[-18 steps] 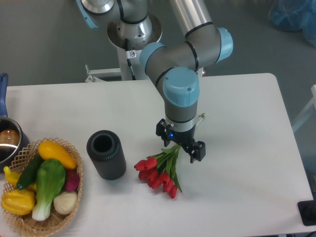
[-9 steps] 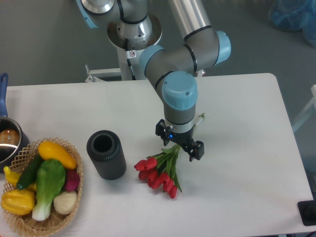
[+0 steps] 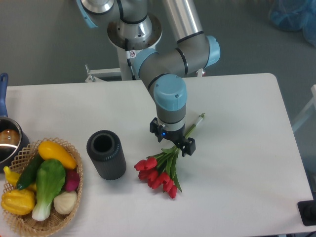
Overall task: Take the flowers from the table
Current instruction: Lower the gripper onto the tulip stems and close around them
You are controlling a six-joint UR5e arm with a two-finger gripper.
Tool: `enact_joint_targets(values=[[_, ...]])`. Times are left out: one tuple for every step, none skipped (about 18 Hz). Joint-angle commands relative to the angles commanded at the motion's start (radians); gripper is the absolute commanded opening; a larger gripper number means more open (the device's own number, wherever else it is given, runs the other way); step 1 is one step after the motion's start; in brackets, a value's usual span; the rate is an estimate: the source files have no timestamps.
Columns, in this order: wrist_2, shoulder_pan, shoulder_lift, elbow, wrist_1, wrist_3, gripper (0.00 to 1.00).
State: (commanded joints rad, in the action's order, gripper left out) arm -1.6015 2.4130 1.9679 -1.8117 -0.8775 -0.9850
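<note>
Smooth matt white bench (image 3: 237, 163). Matt black cylinder (image 3: 105, 154), finely ribbed wall. Woven tan wicker basket (image 3: 64, 217), rough. Glossy plastic-looking yellow squash (image 3: 57, 153). Robot arm: brushed silver metal tube (image 3: 180, 17), pale blue plastic cap (image 3: 170, 93).

White counter (image 3: 237, 197) with rounded corners, carrying four things.
A bunch of red tulips (image 3: 160, 174) lay near the middle, buds toward the front edge, stems running back and right. Just left of it stood an upright black cylinder (image 3: 105, 154), open at the top. A wicker basket (image 3: 22, 154) of toy vegetables sat at the front left, a pot (image 3: 7, 143) beside it at the left edge.
</note>
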Motion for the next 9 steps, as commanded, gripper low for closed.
enact_joint_targets(values=[[-0.003, -0.011, 0.017, 0.006, 0.005, 0.020, 1.00], [-0.003, -0.018, 0.022, 0.014, 0.012, 0.041, 1.00], [-0.003, -0.025, 0.025, 0.015, 0.015, 0.058, 1.00], [-0.003, -0.031, 0.028, 0.017, 0.017, 0.066, 1.00], [-0.003, -0.031, 0.029, 0.017, 0.017, 0.068, 1.00], [-0.003, -0.031, 0.032, 0.018, 0.020, 0.068, 1.00], [-0.003, -0.031, 0.034, 0.021, 0.021, 0.068, 1.00], [-0.003, -0.032, 0.037, 0.028, 0.023, 0.066, 1.00], [-0.003, -0.032, 0.043, 0.032, 0.026, 0.066, 1.00]])
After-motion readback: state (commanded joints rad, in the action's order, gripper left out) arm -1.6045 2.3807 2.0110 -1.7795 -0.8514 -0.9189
